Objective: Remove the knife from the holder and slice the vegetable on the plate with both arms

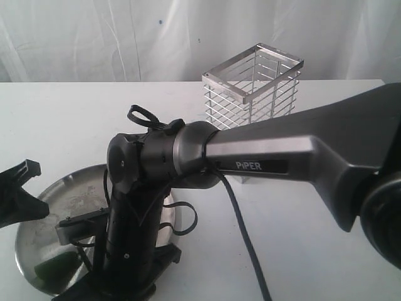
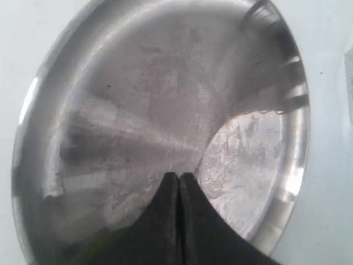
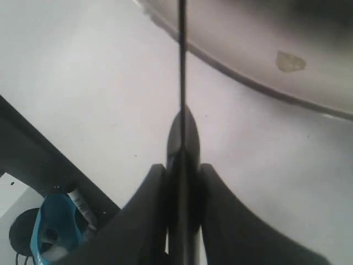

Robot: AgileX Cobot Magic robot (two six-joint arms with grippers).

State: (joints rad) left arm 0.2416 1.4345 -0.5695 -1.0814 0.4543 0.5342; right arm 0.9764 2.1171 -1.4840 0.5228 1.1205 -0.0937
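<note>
At far left, over the plate [image 1: 75,191], left gripper [image 2: 179,178] with both fingers pressed together on nothing, and near it on the steel by the rim, the dark green vegetable [image 1: 51,268]. Toward the middle, right gripper [image 3: 182,176] clamped on the handle of the knife [image 3: 182,138], blade edge-on, its far part crossing the plate's rim from over the white table [image 1: 301,251]. Rightward, white lettering [image 1: 249,165] "PiPER" on a black strip along the grey arm link [image 1: 301,135], and behind it the holder [image 1: 250,94], upright, well apart from the plate.
</note>
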